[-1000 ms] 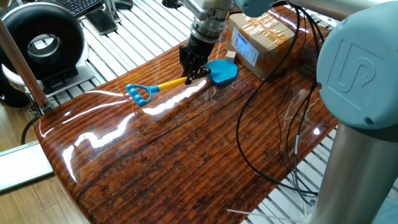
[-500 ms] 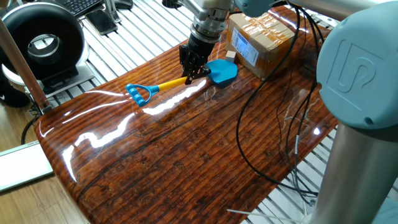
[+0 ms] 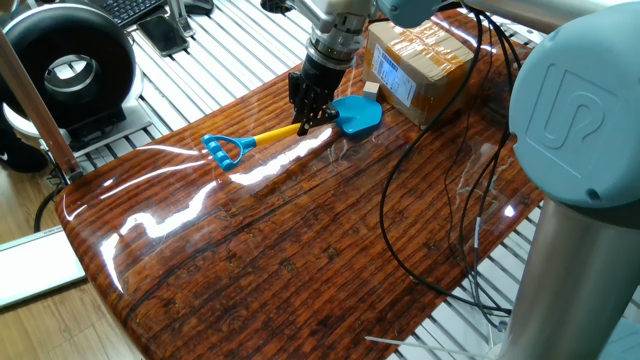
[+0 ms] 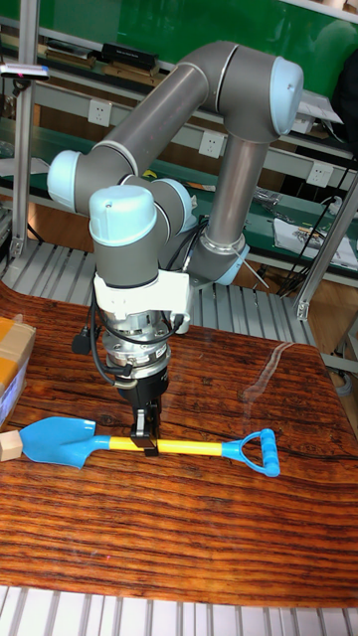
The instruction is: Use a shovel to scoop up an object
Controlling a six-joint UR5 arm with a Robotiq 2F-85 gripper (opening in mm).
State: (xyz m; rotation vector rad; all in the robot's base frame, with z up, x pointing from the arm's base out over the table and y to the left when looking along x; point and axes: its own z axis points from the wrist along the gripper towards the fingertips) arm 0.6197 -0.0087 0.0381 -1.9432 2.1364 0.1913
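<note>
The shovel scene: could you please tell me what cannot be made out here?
- Cube: cut by the tall fixed view's left edge; too small in the fixed view.
- Cardboard box: mostly cropped in the tall view.
- Shovel shaft: partly hidden at the gripper.

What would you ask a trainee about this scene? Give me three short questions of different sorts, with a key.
1. True or false: the gripper holds the shovel by its D-handle.
2. Where is the cube? A) on the blade B) just off the blade's tip C) on top of the box
3. Fill in: the gripper is closed on the shovel's yellow ____.

Key: 1. False; it grips the shaft close to the blade. 2. B. 3. shaft.
</note>
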